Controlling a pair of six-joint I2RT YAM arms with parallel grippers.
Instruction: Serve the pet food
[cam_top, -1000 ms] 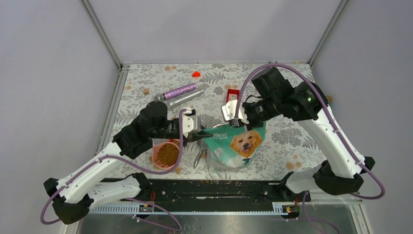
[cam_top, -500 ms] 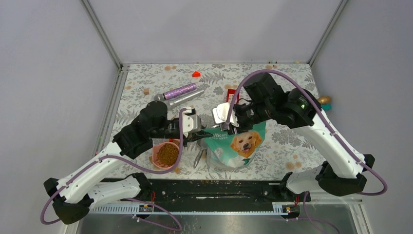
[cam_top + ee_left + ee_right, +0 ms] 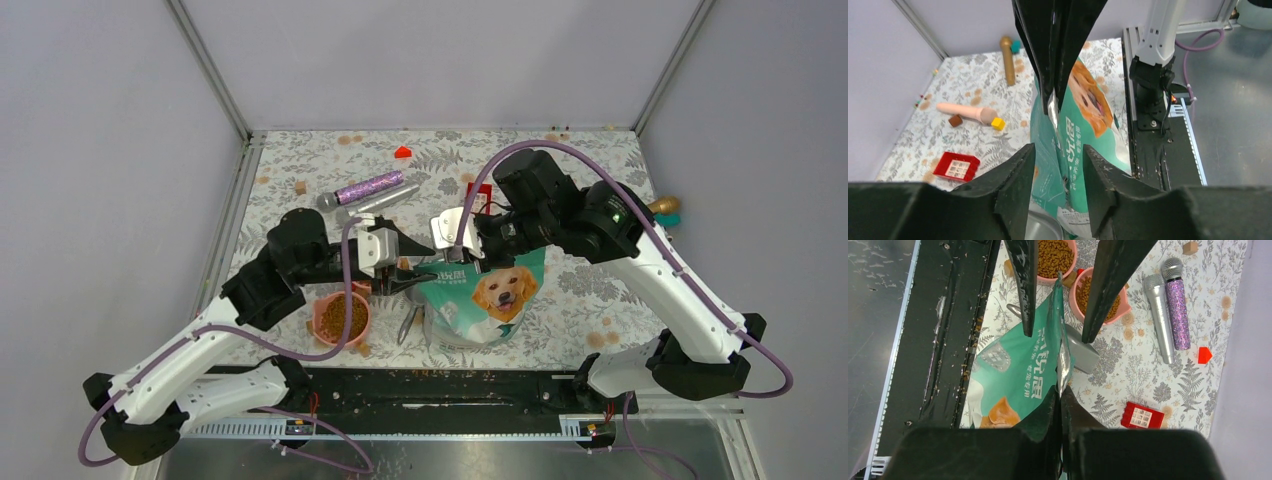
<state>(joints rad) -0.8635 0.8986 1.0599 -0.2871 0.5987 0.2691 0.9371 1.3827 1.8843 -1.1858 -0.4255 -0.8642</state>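
Note:
The teal-green and silver pouch (image 3: 500, 300) with the golden retriever stands upright near the table's front edge. My right gripper (image 3: 464, 260) is shut on its sealed top edge; the right wrist view shows the fingers (image 3: 1060, 400) pinched flat on the pouch (image 3: 1018, 375). My left gripper (image 3: 410, 282) is open at the pouch's left side. In the left wrist view its fingers (image 3: 1058, 165) straddle the pouch's edge (image 3: 1073, 135) with a gap on both sides. Brown pet food (image 3: 340, 318) fills a pink bowl (image 3: 322, 330) under the left arm. A second pink bowl (image 3: 1083, 307) of kibble shows in the right wrist view.
A grey scoop (image 3: 1080, 354) lies between pouch and bowls. Purple (image 3: 368, 187) and silver (image 3: 388, 200) microphones lie behind the left arm. A red brick (image 3: 478, 192) sits behind the right gripper, and a small red block (image 3: 402, 152) farther back. The black rail (image 3: 450, 385) runs along the front edge.
My left gripper has let go of the pouch's edge, opened and risen a little. My right gripper shifted left, opened briefly and shut again on the pouch's top.

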